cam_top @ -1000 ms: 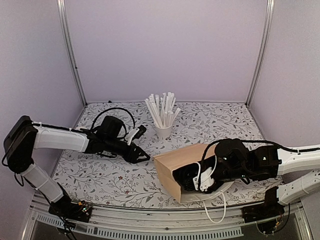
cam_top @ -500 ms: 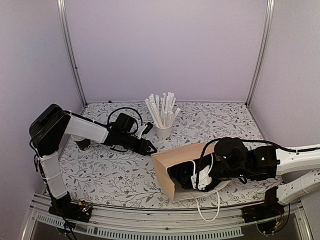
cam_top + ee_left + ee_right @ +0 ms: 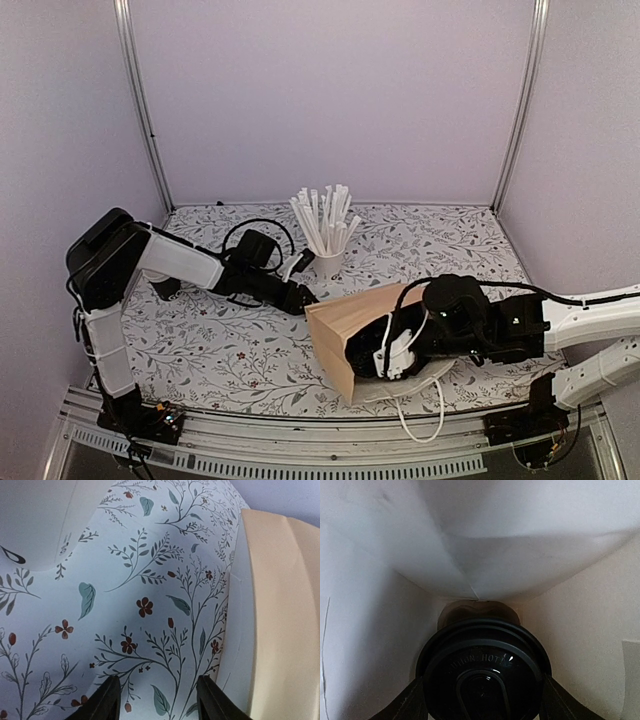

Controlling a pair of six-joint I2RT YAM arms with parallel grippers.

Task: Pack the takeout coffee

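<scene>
The takeout coffee shows only in the right wrist view, as a black cup lid (image 3: 484, 672) deep inside a tan paper bag (image 3: 352, 318) that lies on its side. My right gripper (image 3: 378, 355) reaches into the bag's mouth, and its fingers (image 3: 407, 705) hug the lid on both sides. A brown shape (image 3: 470, 611) sits behind the lid at the bag's bottom. My left gripper (image 3: 300, 297) is open and empty, low over the table, right beside the bag's far left corner (image 3: 280, 620).
A white cup of paper-wrapped straws (image 3: 326, 262) stands just behind the bag and the left gripper. The bag's white cord handle (image 3: 425, 420) hangs toward the table's front edge. The floral table (image 3: 230, 350) is walled by panels on three sides.
My left arm has swung right, bringing its gripper up to the bag's corner. My right gripper has pushed the cup deeper into the bag, and the bag has shifted slightly.
</scene>
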